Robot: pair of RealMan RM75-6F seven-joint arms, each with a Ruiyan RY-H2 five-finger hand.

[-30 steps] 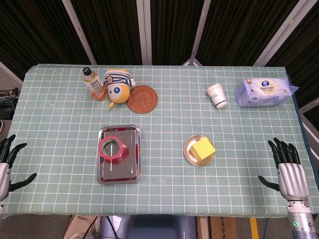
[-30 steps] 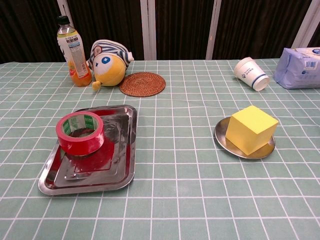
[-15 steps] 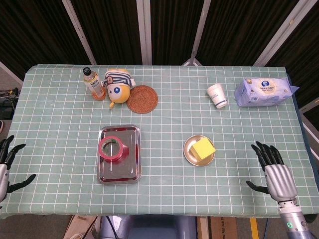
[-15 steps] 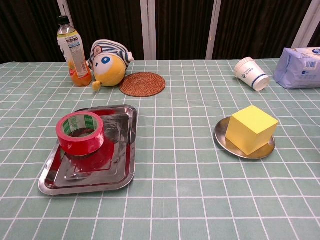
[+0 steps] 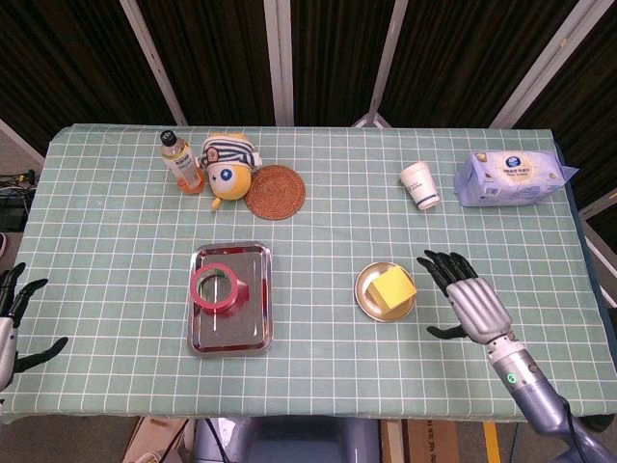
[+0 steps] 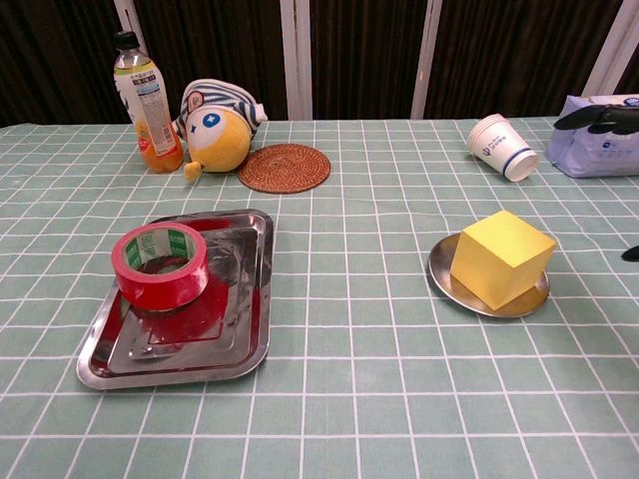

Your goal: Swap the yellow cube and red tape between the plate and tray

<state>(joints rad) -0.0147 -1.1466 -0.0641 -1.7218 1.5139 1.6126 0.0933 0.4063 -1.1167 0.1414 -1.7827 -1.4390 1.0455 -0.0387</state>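
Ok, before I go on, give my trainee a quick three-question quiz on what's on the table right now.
1. True or false: the red tape lies in the tray.
2. Which hand is nearer the yellow cube: A) left hand B) right hand?
3. Fill in: the yellow cube sits on the ____.

Key: 1 true. 2 B; the right hand hovers open beside the plate, touching nothing, while the left hand stays at the table's edge. 3 plate.
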